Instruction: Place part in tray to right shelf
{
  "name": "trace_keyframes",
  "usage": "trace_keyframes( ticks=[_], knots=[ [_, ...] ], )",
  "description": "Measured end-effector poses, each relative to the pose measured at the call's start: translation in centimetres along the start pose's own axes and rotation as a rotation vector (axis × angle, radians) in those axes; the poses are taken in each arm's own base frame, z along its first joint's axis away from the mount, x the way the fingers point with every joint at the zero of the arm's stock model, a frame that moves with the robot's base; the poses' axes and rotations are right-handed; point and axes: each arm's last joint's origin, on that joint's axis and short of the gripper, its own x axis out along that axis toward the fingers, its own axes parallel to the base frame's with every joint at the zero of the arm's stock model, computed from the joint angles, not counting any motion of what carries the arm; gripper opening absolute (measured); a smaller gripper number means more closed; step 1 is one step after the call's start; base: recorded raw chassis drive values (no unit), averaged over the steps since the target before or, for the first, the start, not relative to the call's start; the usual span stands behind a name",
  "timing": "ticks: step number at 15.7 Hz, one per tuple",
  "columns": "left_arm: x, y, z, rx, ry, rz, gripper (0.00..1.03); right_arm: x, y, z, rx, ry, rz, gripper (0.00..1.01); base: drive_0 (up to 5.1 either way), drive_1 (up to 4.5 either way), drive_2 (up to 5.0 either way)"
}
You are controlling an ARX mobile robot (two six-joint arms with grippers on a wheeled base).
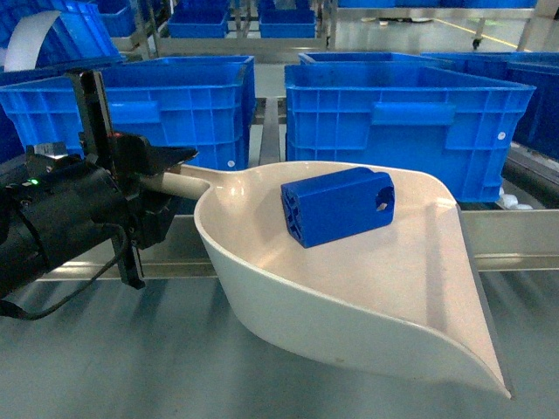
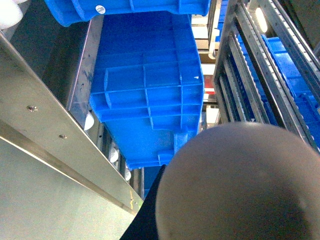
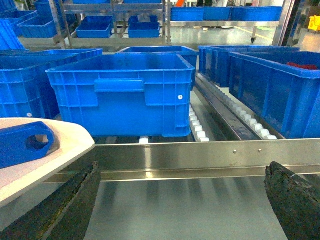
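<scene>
Jaws clamped: the left gripper (image 1: 171, 179) is squeezing the handle of the tray (image 1: 367, 288), while the right gripper (image 3: 182, 200) is hanging spread wide, holding nothing. The part (image 1: 337, 206) is lying on its side inside the tray's scoop, which is hovering before the right shelf (image 3: 210, 156), where blue crates (image 1: 406, 118) are sitting behind the rail.

We see the part (image 1: 338, 206) lying in the tray (image 1: 410, 297), before the right shelf's (image 1: 511, 236) front rail; crates (image 1: 406, 118) stand behind it.
</scene>
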Motion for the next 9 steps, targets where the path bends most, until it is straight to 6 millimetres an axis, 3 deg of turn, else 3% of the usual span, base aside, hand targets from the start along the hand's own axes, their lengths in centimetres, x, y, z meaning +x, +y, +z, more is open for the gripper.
trace_keyframes(
  ticks=[9],
  knots=[
    [0.0, 0.0, 0.0, 0.0, 0.0, 0.0, 0.14, 0.0, 0.0, -0.01, 0.0, 0.0, 0.0, 0.98, 0.0, 0.0, 0.0]
  ],
)
